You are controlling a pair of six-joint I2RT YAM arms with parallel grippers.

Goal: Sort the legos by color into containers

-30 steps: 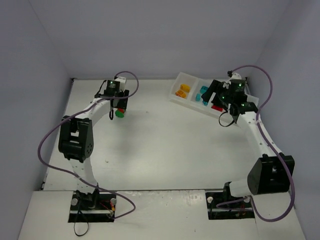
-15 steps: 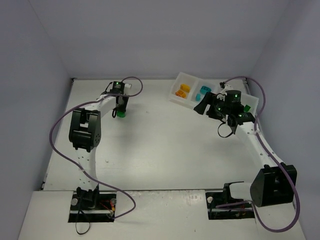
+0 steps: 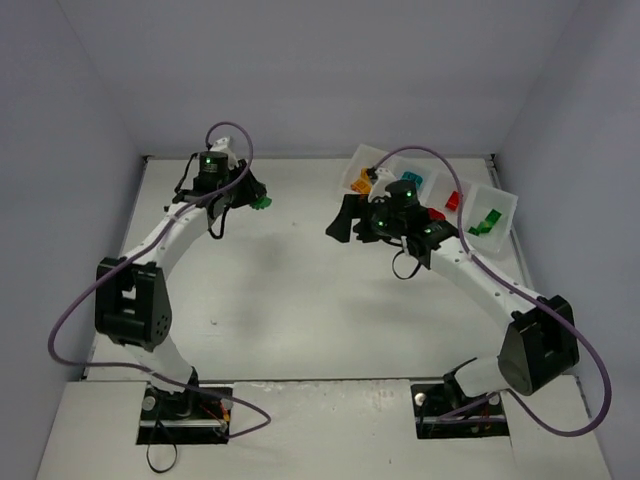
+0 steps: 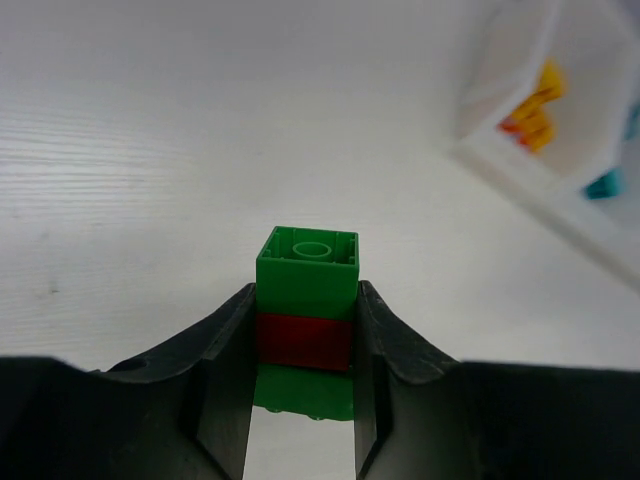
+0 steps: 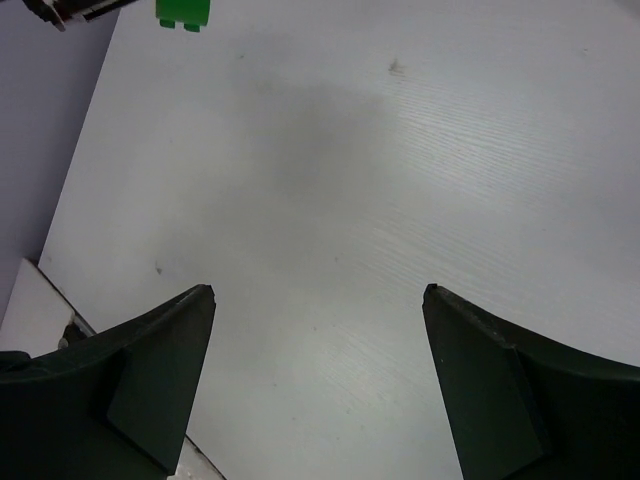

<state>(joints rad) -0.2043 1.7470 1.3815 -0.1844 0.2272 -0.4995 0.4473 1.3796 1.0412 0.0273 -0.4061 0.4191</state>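
Green-and-red lego stack (image 4: 305, 285) sits clamped between the left gripper (image 4: 305, 320) fingers, its top poking past their tips. The right gripper (image 5: 318, 300) has its jaws apart, with that stack far ahead to its left.

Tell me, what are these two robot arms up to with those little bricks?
They're sorting toy bricks by color. The left gripper is shut on a small green-and-red brick stack over the back left of the table. The right gripper is open and empty, near the tray. The tray already holds orange bricks, teal bricks, red bricks and green bricks, each color in its own compartment.
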